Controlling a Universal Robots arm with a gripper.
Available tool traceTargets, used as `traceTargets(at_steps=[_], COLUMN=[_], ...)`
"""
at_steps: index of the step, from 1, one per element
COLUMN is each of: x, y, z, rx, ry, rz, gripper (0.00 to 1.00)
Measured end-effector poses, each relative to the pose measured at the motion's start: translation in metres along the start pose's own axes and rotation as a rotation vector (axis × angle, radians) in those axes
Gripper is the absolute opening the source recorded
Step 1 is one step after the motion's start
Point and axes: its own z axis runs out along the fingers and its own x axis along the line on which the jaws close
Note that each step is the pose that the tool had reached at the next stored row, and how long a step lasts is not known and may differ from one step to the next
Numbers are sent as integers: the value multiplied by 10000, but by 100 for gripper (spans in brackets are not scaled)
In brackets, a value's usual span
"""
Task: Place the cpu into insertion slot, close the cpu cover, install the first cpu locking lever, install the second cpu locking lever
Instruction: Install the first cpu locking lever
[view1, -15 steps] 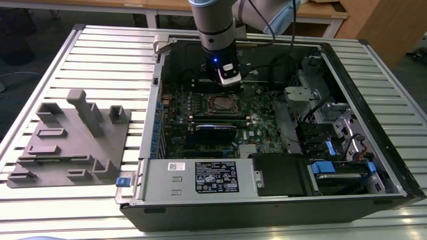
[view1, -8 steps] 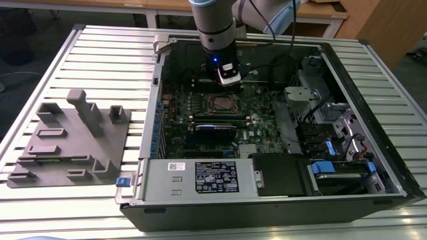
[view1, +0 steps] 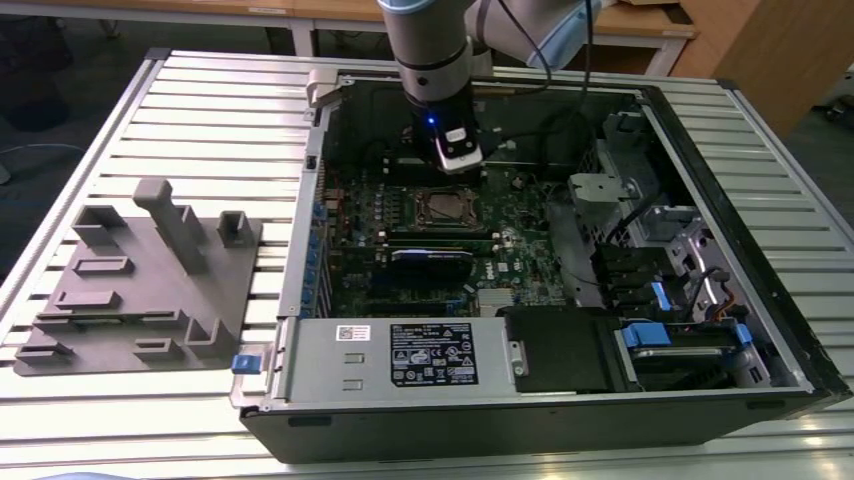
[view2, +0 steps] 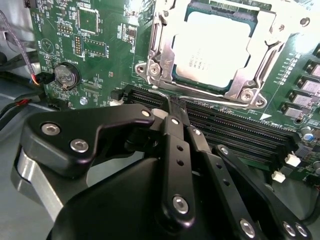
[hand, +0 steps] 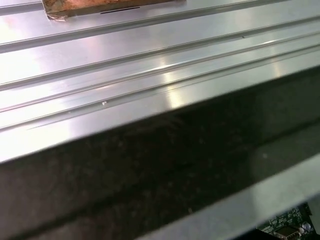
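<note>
Gripper (view2: 175, 106): fingers clenched together, tips down at the edge of the insertion slot (view2: 150, 70) that faces the memory slots (view2: 235, 132). They are on or just beside the thin locking lever (view2: 220, 100); whether they pinch the wire cannot be told. In the exterior view the gripper (view1: 458, 158) hangs just far of the slot.

The cpu (view2: 215, 45) sits flat in the slot, metal top up, under the closed cpu cover (view2: 240, 86). Being square, it has no long axis; the lever's axis runs along that slot edge.

Judgement: lever work is in hand. Bear on the wire steadily and keep the tips off the green board (view2: 100, 45)
</note>
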Motion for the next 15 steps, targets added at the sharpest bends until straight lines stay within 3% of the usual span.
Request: traceTargets(at_steps=[15], x=[-13], y=[-27], z=[5], rx=[80], ry=[-44], rz=[113], gripper=[11])
